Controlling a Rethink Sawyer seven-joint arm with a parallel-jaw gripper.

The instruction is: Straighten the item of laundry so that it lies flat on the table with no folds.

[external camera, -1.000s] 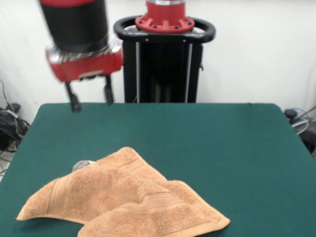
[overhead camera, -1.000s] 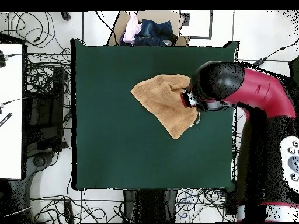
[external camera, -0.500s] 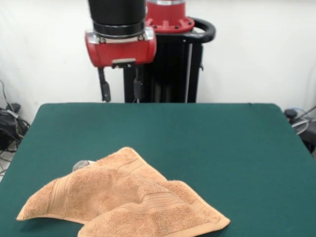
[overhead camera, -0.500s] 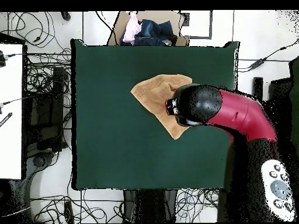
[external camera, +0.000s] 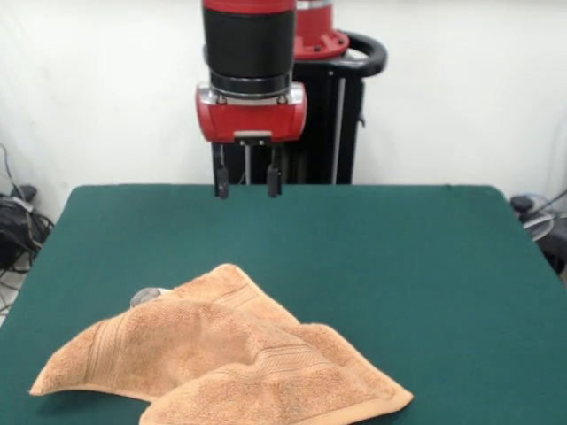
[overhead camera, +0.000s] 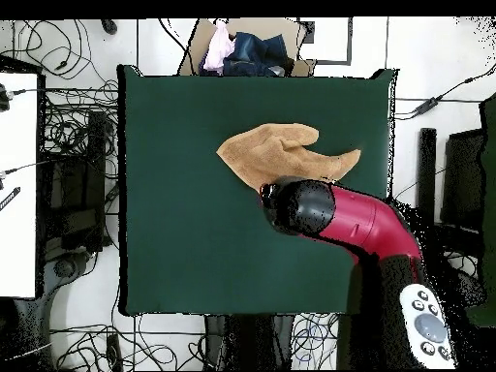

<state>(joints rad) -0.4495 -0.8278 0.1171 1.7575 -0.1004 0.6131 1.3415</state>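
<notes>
End effector [external camera: 248, 183] hangs empty, fingers apart, above the table [external camera: 399, 257]; overhead, the arm hides it

One orange-tan towel [external camera: 221, 359], rumpled, on one dark green tabletop [external camera: 399, 257]. One red-and-black arm [overhead camera: 354, 221] above, ending in one hand [external camera: 247, 182] with two dark fingers [external camera: 221, 181] spread apart. One box of mixed clothing [overhead camera: 244, 48] beyond the tabletop's edge. Cables in loose tangles on the floor, uncountable.
</notes>
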